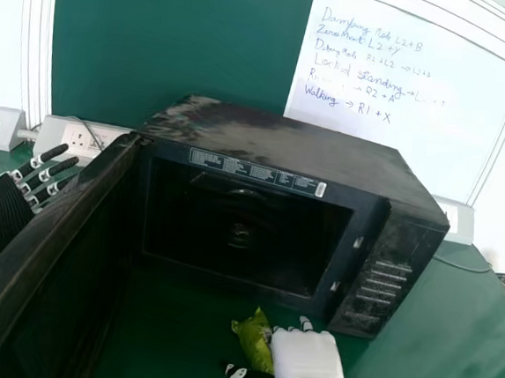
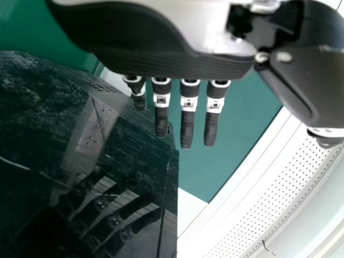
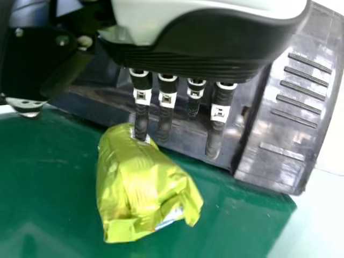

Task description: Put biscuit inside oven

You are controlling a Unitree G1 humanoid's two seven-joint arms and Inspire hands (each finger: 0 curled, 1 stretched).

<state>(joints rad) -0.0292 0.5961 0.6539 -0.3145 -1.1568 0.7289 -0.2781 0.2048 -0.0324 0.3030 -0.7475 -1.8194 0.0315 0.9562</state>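
Across the wall behind, one smooth dark green board (image 1: 177, 41) is seen, with one whiteboard (image 1: 452, 127) at its right, covered in handwriting. Before them, one glossy green worktop (image 1: 433, 346) is spread. On it, toward its back edge, one boxy black oven (image 1: 291, 153) is set, its top scuffed and patchy, its front pierced by a dark rectangular cavity. One door (image 1: 44, 250), flat and shiny, is swung wide at the oven's left; raised bars are lined up on the panel at its right.

Two hands are seen, both white and black with ribbed palms. The left hand (image 1: 12, 212) is held outside the door, at the door's left, with its fingers straight and slightly apart; they are mirrored in the door's polished surface. The right hand (image 1: 308, 358) is held low before the oven, back upward and fingers pointed toward it. Its fingers are straight and parted, its thumb is stretched away to the left, and nothing is clamped.

One packet (image 1: 255, 338), pillow-shaped, in crinkled yellow-green foil, is laid on the worktop outside the oven, just before the front's bottom edge. It is placed between the right hand's fingers and thumb; whether it is touched by a fingertip cannot be told.
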